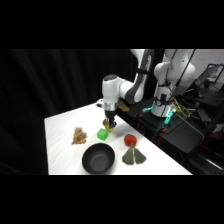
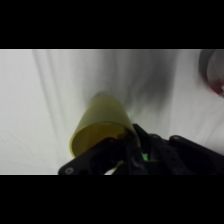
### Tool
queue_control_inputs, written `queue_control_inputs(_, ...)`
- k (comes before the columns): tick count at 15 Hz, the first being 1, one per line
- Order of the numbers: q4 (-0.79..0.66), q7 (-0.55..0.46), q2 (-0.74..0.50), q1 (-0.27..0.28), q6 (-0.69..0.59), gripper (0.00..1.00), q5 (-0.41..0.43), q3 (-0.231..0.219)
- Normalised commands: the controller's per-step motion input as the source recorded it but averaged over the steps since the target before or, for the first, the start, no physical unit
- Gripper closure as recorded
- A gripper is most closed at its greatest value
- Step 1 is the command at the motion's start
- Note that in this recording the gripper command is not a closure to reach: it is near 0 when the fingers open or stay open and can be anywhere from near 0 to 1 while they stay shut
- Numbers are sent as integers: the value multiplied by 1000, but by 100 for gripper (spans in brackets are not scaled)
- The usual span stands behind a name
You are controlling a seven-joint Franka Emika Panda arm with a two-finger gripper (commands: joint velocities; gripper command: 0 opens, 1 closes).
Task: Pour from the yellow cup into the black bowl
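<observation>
Clearly, you were mid-carry: the gripper [image 1: 109,123] had its fingers clamped on the yellow cup [image 2: 102,125], which filled the wrist view's centre, held just beside the green cube [image 1: 102,134]. The black bowl [image 1: 98,158] sat lower centre in the side view, apart. Next, I judged, you needed travel toward the bowl, then a tilt.

On the table [image 1: 60,150], the bowl [image 1: 98,158] sits nearest the camera, the cube [image 1: 102,134] behind it, the fan-shaped object [image 1: 133,156] to its right. The cup [image 2: 100,127] hangs in the gripper [image 1: 109,125] just beside the cube.
</observation>
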Motion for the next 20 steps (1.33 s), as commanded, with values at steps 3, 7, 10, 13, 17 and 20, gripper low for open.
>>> queue_control_inputs(3, -122, 244, -749, 123, -560, 10, -323, -90)
queue_control_inputs(7, 36, 59, -665, -29, -559, 10, -50, 188)
queue_control_inputs(10, 280, -1, -151, -34, -233, 10, 190, 261)
queue_control_inputs(13, 349, -7, 108, 28, -116, 10, 245, 219)
queue_control_inputs(17, 386, -67, 192, 104, -123, 10, 297, 186)
queue_control_inputs(20, 444, -368, 210, 102, -248, 12, 475, 133)
